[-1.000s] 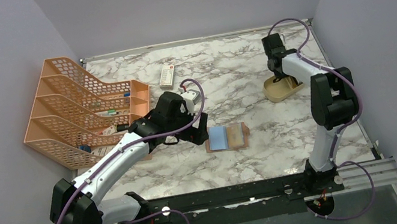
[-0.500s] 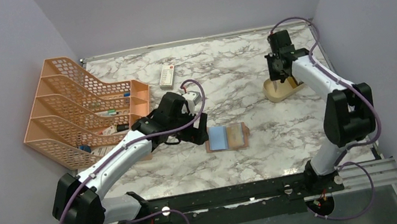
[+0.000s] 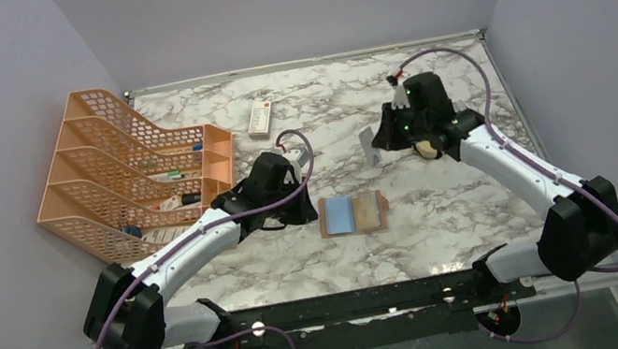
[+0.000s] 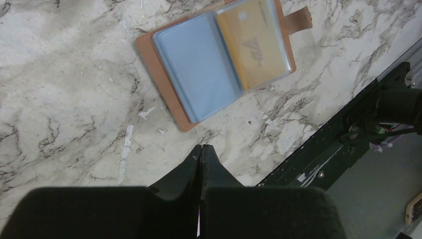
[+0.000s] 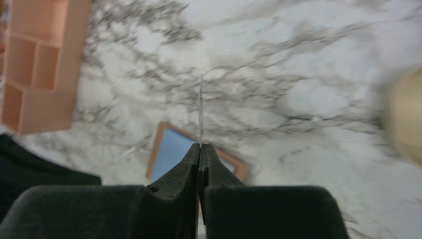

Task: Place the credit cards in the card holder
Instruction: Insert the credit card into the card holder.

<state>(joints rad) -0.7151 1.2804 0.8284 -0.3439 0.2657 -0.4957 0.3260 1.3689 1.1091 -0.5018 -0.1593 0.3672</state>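
Lilac walls close in a white marble table (image 3: 445, 218) veined with grey. The biggest thing on it is an orange mesh file rack (image 3: 111, 174), well off to the outer side of the left gripper (image 3: 300, 211).

That gripper hangs low over the marble, its jaws clenched together on nothing, the black fingers (image 4: 201, 154) meeting in a single point. Just beyond their tips, apart from them, the brown card holder (image 4: 169, 74) lies flat and open. The right gripper (image 3: 381, 137) is higher up, farther back on the table, and the holder (image 5: 166, 149) shows blurred beyond its fingertips, down on the marble. A tan rounded object (image 5: 405, 117) sits off to one side of those jaws, too blurred to tell more.

A white remote (image 3: 260, 118) lies well behind the left jaws.

The right jaws are pinched on a thin grey card (image 3: 368, 146), which sticks straight out past the tips, seen edge-on from the wrist. In the holder's clear pockets sit a pale blue card (image 4: 196, 64) and a gold-yellow card (image 4: 254, 42), side by side. The small clasp tab (image 4: 298, 19) pokes out on the yellow side.
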